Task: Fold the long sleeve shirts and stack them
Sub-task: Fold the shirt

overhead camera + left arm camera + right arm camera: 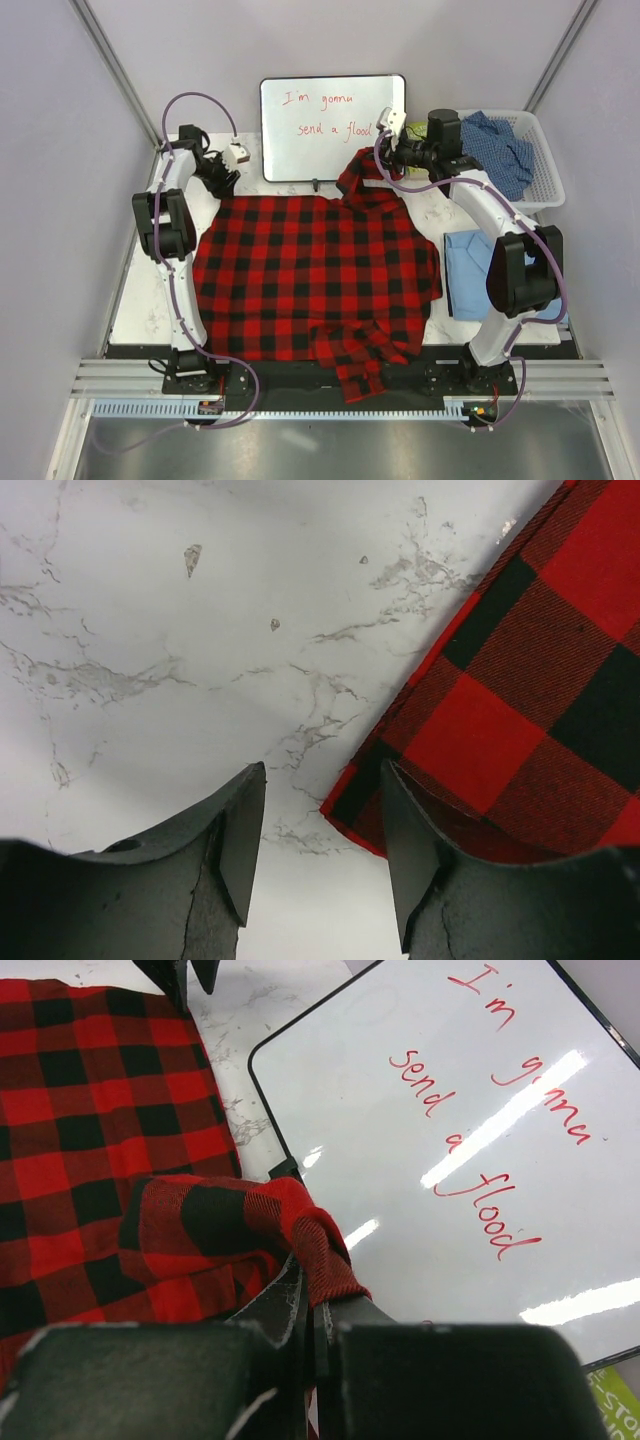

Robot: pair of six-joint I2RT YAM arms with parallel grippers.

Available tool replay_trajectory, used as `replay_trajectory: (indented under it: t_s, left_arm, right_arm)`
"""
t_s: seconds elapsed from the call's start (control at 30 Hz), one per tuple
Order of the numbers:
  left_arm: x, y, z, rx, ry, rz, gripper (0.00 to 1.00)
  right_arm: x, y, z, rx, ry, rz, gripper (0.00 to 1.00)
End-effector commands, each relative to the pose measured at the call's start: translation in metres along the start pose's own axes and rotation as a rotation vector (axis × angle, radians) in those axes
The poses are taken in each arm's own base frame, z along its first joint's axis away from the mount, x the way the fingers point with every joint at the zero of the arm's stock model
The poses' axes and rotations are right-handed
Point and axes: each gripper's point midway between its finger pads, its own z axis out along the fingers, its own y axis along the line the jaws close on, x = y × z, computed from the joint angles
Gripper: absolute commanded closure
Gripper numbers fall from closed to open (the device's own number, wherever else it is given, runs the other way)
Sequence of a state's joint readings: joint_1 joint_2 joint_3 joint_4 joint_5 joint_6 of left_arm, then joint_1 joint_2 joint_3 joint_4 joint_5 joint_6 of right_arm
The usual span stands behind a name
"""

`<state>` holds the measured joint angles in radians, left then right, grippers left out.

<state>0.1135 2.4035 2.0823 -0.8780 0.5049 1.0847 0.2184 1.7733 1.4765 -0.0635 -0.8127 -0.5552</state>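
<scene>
Folding the checked flannel [310, 270], spread over the counter's [150, 630] middle: my right gripper [310, 1305] pinches its sleeve [230, 1220] at the far edge by the whiteboard [330, 125], my left gripper [322, 810] hangs spread beside the cloth's far-left corner. Next, I judge, lay the sleeve inward; the light blue shirt [468, 270] crowds the right edge.

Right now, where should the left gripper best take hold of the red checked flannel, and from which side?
Probably take the flannel by its far left corner, coming down from above on the bare table side. That corner lies flat on the table, between the open fingers of the left gripper. The right gripper pinches a bunched part by the whiteboard.
</scene>
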Motion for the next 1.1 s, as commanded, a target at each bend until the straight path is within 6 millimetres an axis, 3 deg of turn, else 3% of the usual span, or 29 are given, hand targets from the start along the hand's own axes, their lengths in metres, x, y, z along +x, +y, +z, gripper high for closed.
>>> replay_trajectory:
  t_s: [0.0, 0.17, 0.27, 0.4, 0.47, 0.6, 0.73, 0.8, 0.87, 0.93, 1.07]
  left_arm:
    - [0.015, -0.004, 0.004, 0.015, 0.051, 0.017, 0.43]
    - [0.028, -0.017, 0.007, 0.064, 0.08, 0.001, 0.44]
    - [0.036, -0.022, 0.01, 0.085, 0.107, -0.006, 0.54]
    - [0.026, -0.016, 0.006, 0.078, 0.087, -0.021, 0.86]
    - [0.01, -0.011, -0.004, 0.056, 0.05, -0.035, 0.97]
    - [-0.031, 0.0, -0.04, -0.015, -0.042, -0.034, 0.98]
    - [-0.069, 0.001, -0.088, -0.092, -0.121, 0.008, 0.98]
    - [-0.08, -0.004, -0.098, -0.107, -0.137, 0.033, 0.98]
    - [-0.073, -0.011, -0.102, -0.125, -0.088, 0.056, 0.98]
    - [-0.062, -0.021, -0.094, -0.117, -0.039, 0.058, 0.98]
    - [-0.038, -0.02, -0.096, -0.177, 0.067, 0.02, 0.98]
  right_arm:
    - [-0.016, -0.015, -0.002, 0.024, -0.03, -0.059, 1.0]
    - [-0.014, -0.017, -0.002, 0.026, -0.028, -0.06, 1.0]
    - [-0.013, -0.019, -0.002, 0.03, -0.027, -0.067, 1.0]
    - [-0.018, -0.032, -0.002, 0.06, -0.033, -0.078, 1.0]
    - [-0.019, -0.042, -0.003, 0.082, -0.035, -0.069, 1.0]
    - [-0.039, -0.06, -0.013, 0.122, -0.062, -0.061, 1.0]
    - [-0.053, -0.057, -0.027, 0.131, -0.075, -0.068, 1.0]
    - [-0.048, -0.05, -0.031, 0.119, -0.063, -0.057, 1.0]
    - [-0.05, -0.044, -0.035, 0.112, -0.06, -0.068, 1.0]
    - [-0.045, -0.038, -0.037, 0.103, -0.052, -0.061, 1.0]
    - [-0.04, -0.029, -0.037, 0.079, -0.042, -0.026, 1.0]
